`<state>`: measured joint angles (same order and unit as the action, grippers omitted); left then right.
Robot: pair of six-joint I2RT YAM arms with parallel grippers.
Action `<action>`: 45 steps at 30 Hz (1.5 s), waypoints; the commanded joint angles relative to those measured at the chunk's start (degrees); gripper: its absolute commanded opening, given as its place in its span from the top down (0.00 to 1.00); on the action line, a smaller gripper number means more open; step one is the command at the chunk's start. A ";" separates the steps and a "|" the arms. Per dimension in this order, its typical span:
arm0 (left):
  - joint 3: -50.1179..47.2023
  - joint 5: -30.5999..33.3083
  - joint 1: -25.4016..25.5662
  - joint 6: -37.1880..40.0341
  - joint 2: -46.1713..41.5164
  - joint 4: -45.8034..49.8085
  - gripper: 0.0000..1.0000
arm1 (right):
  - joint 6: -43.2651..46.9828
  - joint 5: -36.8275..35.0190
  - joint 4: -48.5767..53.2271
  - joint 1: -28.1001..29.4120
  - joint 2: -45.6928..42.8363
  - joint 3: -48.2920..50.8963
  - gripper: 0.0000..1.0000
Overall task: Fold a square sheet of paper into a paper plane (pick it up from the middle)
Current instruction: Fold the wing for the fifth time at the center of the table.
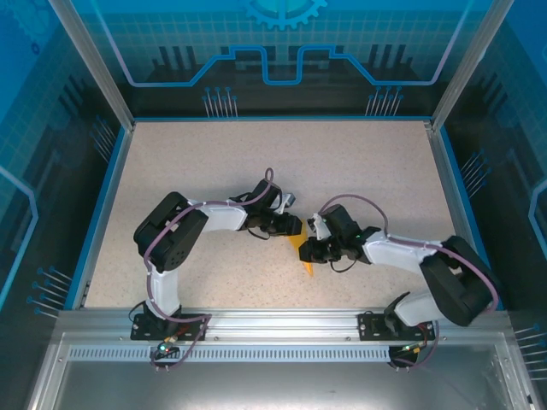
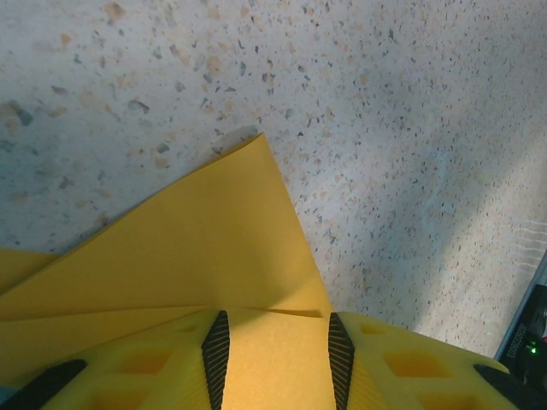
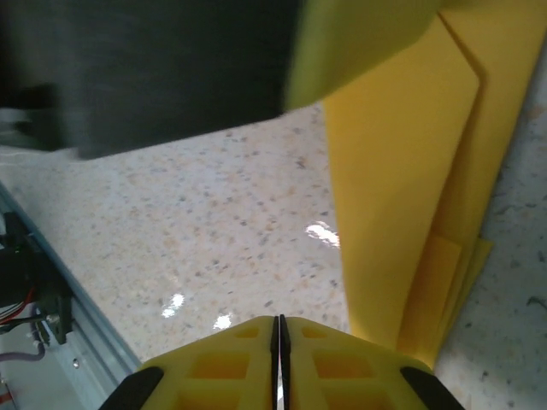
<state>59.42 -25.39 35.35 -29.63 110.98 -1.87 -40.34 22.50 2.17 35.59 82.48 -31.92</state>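
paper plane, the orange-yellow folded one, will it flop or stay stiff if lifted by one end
Probably stiffer than a flat sheet: the orange-yellow folded paper plane shows stacked layers and creases. Its thin pointed tip may bend regardless. It looks light, so a push would probably slide it across the smooth speckled table.

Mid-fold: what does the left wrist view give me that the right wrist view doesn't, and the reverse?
Left wrist: the left end effector with its fingers apart and the paper lying across the gap, tapering to a point over the table.
Right wrist: the right end effector with its fingers closed together beside the paper, the paper's stacked folded layers, a dark blurred shape overhead, and the metal rail.
Both: orange-yellow paper on the speckled table.
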 commanded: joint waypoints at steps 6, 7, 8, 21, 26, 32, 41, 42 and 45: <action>1.53 2.06 -0.89 2.61 0.42 4.84 0.58 | -0.90 -3.74 -1.92 -0.31 6.72 4.26 0.91; 2.12 2.01 -0.87 2.97 -0.44 5.34 0.57 | -1.21 -3.80 -2.77 -0.27 6.89 5.14 0.91; 2.47 2.01 -0.83 3.16 -1.34 5.64 0.56 | -1.53 -3.86 -3.55 -0.28 6.92 6.02 0.91; -5.32 2.67 0.76 -5.57 -9.52 1.09 0.75 | -3.60 -2.64 -9.20 -0.26 7.43 7.79 0.94; -8.34 2.77 2.29 -8.09 -9.18 -2.42 0.88 | -3.86 -2.62 -9.63 -0.21 8.02 7.93 0.95; -9.96 0.14 2.95 -11.56 -7.27 -8.86 0.93 | -4.03 -2.66 -9.99 0.00 8.31 8.19 0.95; -12.34 1.23 3.99 -13.74 -3.70 -12.89 0.92 | -4.03 -2.49 -10.29 0.00 9.34 7.97 0.95; -12.64 0.77 4.04 -14.01 -3.29 -13.97 0.91 | -4.03 -2.53 -10.10 0.00 9.40 7.93 0.95; -13.45 3.18 4.00 -13.60 -3.05 -13.66 0.91 | -3.73 -2.67 -9.79 0.00 9.39 8.22 0.95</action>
<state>47.46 -24.21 38.94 -42.35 106.72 -14.46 -44.21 24.27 -13.82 35.46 88.53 -26.06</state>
